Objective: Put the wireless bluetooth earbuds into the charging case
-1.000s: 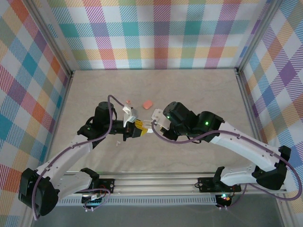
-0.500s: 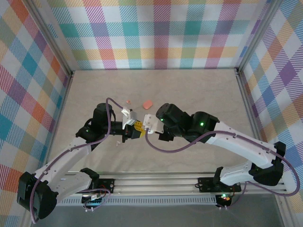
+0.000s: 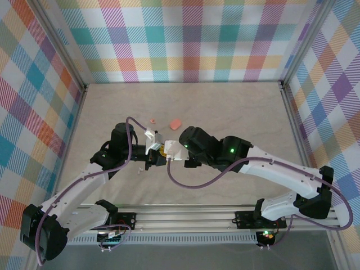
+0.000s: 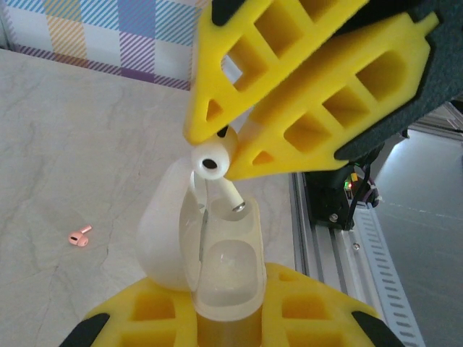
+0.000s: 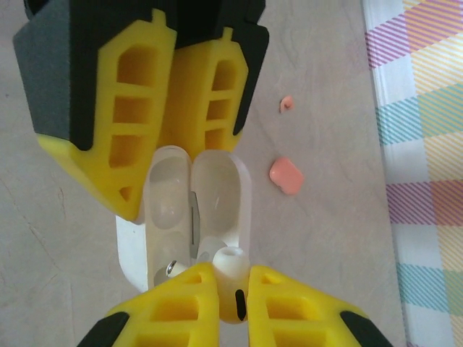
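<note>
My left gripper is shut on the white charging case and holds it upright above the table, its lid swung open. My right gripper is shut on a white earbud, which it pinches by the head. The earbud's stem tip hangs at the case's far socket, right at the rim. In the top view both grippers meet at the table's centre. A salmon-pink earbud lies loose on the table.
A salmon-pink case lies behind the grippers, with the pink earbud to its left. A small white speck rests near the left arm. The aluminium rail runs along the near table edge.
My right arm has moved left, carrying the white earbud up to the open case. The left gripper and case have stayed almost in place.
</note>
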You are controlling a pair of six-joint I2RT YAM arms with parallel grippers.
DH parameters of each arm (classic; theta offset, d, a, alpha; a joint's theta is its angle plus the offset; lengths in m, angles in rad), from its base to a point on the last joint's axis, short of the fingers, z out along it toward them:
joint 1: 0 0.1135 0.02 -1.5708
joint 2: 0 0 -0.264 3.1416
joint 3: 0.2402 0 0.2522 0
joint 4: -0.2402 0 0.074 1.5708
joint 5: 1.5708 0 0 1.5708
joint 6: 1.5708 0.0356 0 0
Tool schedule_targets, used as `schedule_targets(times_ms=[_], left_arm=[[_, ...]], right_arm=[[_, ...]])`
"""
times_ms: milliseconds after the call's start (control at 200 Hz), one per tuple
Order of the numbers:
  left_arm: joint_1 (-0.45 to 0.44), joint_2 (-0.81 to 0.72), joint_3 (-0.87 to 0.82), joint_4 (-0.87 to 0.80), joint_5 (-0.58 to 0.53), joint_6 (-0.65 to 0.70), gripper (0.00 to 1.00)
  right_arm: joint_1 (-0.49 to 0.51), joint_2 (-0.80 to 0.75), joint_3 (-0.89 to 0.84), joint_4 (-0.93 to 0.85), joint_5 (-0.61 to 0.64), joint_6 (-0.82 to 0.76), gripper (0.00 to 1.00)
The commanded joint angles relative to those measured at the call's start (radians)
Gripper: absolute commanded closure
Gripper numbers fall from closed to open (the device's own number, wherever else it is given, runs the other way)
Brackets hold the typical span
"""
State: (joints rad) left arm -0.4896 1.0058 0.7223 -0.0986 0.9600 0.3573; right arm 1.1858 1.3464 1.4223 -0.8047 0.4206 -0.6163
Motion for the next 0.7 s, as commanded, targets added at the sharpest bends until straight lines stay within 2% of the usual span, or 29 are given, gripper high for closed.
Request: schedule_targets(times_ms=[0, 295, 695], left_arm=[[-0.007, -0.016, -0.003, 0.033, 0.039, 0.021, 1.0], [-0.007, -0.014, -0.001, 0.038, 0.036, 0.022, 1.0], [-0.007, -0.003, 0.006, 0.04, 0.043, 0.017, 1.0]], right_arm=[[0.008, -0.01, -0.015, 0.041, 0.026, -0.046, 0.88], [0.025, -0.015, -0.022, -0.01, 0.063, -0.085, 0.88], [0.048, -0.01, -0.08, 0.032, 0.132, -0.179, 0.89]])
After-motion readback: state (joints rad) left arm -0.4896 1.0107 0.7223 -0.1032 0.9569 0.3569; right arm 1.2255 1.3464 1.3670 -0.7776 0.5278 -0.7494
